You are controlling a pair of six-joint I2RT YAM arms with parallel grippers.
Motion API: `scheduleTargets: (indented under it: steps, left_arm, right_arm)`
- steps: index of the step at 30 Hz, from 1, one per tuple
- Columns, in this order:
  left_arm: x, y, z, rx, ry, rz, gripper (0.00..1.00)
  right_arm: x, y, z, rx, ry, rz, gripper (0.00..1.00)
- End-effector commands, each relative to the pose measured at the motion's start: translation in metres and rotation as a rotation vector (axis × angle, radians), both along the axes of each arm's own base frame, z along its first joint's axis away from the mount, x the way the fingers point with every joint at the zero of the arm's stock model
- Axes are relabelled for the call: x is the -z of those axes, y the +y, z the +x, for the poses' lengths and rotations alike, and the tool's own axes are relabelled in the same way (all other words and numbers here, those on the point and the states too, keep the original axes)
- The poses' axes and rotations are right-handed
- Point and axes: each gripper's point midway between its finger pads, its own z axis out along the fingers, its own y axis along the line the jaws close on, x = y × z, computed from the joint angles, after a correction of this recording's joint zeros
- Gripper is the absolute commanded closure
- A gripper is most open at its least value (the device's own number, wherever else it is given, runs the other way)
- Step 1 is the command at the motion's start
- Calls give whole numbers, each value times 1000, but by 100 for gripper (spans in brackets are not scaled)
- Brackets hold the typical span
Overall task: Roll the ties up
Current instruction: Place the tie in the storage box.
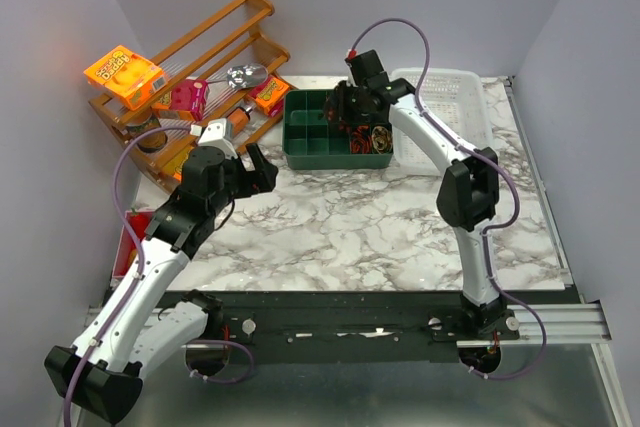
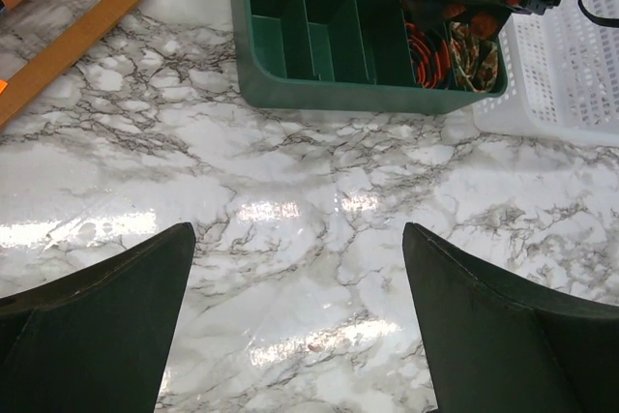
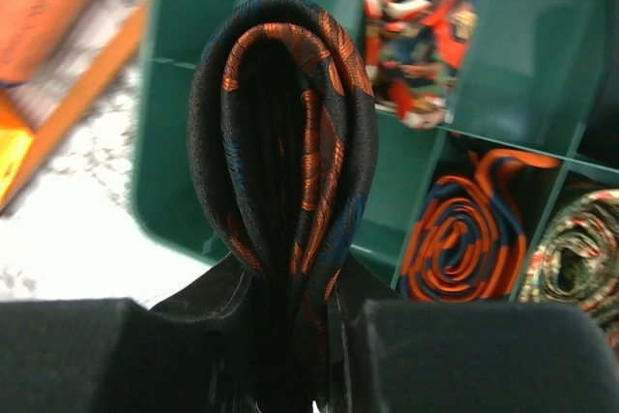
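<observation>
My right gripper (image 3: 290, 336) is shut on a rolled tie (image 3: 285, 132), a dark coil with orange and blue pattern squeezed flat between the fingers. It hangs over the green divided tray (image 3: 184, 142), above a compartment. Three other rolled ties sit in compartments: an orange-blue coil (image 3: 464, 239), a multicoloured one (image 3: 426, 26) and a pale patterned one (image 3: 580, 249). From above, the right gripper (image 1: 355, 125) is over the tray (image 1: 330, 164). My left gripper (image 1: 255, 172) stands open over bare marble, its fingers (image 2: 97, 326) wide apart with nothing between them.
A wooden rack (image 1: 215, 32) with snack boxes, among them an orange one (image 1: 125, 75), stands at the back left. A white perforated basket (image 1: 455, 97) sits right of the tray. The left wrist view shows the tray rim (image 2: 338, 99) and basket (image 2: 571, 74) ahead.
</observation>
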Motion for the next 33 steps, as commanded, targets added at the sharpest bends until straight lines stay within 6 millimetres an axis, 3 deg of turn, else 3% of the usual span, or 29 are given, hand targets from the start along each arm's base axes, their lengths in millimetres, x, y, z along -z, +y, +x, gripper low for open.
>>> scheduleTargets:
  steps: [1,13,22,33]
  left_arm:
    - [7,-2,1,20,4,14,1]
    - [17,-5,0,36,24,17,1]
    - [25,-7,1,47,40,22,1]
    - [28,-10,0,59,42,14,1]
  right_arm:
    - [23,-13,7,93,39,-54,99]
    - [68,-22,-1,126,129,-120,99]
    - [72,-30,-13,110,139,-143,100]
    - [98,-29,-19,97,205,-171,99]
